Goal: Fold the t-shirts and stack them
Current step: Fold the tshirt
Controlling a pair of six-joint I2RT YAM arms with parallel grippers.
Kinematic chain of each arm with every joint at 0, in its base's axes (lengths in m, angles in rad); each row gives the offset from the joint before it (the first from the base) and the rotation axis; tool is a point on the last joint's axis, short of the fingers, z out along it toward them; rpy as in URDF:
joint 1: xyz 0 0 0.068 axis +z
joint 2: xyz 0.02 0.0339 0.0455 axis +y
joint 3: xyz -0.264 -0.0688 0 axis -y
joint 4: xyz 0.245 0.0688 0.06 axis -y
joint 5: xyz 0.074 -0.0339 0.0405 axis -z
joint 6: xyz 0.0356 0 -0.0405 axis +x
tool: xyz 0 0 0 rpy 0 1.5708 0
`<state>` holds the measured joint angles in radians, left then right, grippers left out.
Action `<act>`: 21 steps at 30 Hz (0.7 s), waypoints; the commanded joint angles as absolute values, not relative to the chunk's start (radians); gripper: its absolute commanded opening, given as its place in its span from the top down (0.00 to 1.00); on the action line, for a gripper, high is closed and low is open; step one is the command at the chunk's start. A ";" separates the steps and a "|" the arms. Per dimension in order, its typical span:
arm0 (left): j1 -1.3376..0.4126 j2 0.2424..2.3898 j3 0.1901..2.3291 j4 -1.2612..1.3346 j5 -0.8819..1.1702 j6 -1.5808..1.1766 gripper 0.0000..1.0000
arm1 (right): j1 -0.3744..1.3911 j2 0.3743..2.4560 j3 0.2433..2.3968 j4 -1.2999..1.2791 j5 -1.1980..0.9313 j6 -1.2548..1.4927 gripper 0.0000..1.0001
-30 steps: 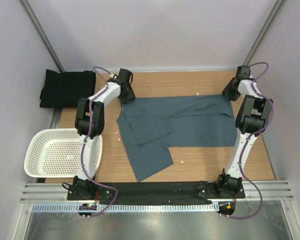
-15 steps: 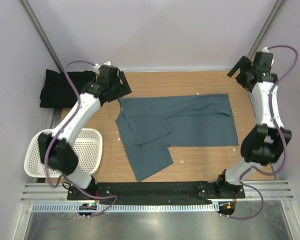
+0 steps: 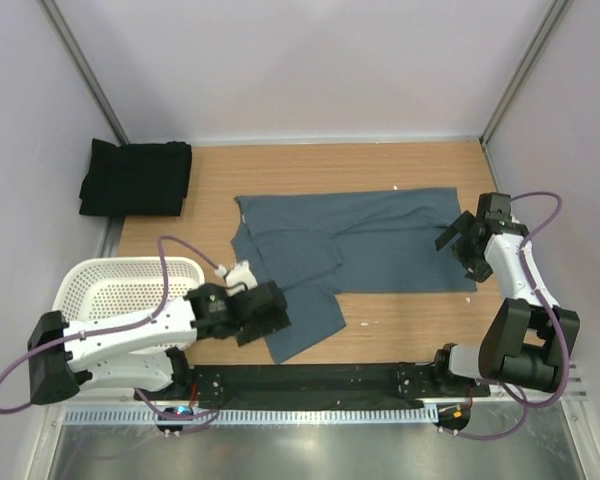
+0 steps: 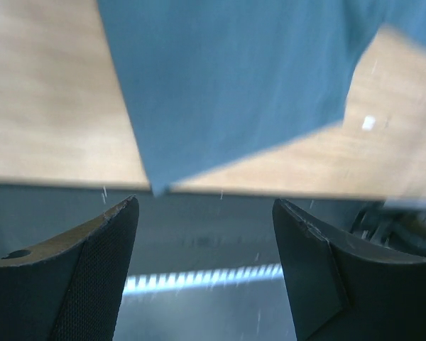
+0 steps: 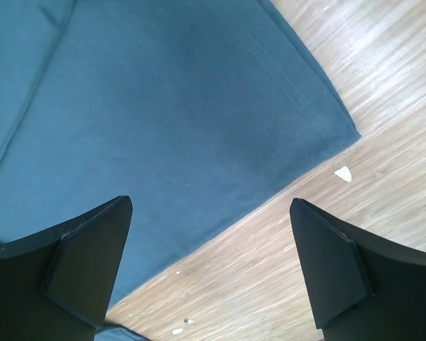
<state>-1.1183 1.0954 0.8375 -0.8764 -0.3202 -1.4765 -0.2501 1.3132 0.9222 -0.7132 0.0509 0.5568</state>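
Both arms have left the far corners of the slate blue-grey t-shirt (image 3: 380, 240), where they worked a second ago, and swung to its near side; the shirt itself lies unmoved, flat and partly folded on the desk (image 3: 310, 165). The left jaws, spread and holding nothing, now hover with the corner of the shirt's near-left flap just ahead, between them, while the right jaws, spread wide and empty, have the near-right hem corner ahead but off to their right. This looks like one fold released and the next being lined up; the black t-shirt (image 3: 135, 178), seemingly folded, lies well beyond the left jaws.
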 commanded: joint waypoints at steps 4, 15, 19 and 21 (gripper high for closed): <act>-1.393 1.163 0.844 -0.999 -0.437 -1.937 0.23 | -0.249 1.293 0.888 -0.644 0.104 0.591 0.00; -1.470 1.293 0.778 -0.904 -0.485 -2.144 0.34 | -0.250 1.290 0.887 -0.635 0.080 0.594 0.00; -1.468 1.318 0.772 -0.884 -0.514 -2.155 0.37 | -0.249 1.295 0.891 -0.637 0.098 0.587 0.00; -1.453 1.325 0.756 -0.868 -0.508 -2.155 0.39 | -0.249 1.302 0.888 -0.634 0.094 0.592 0.00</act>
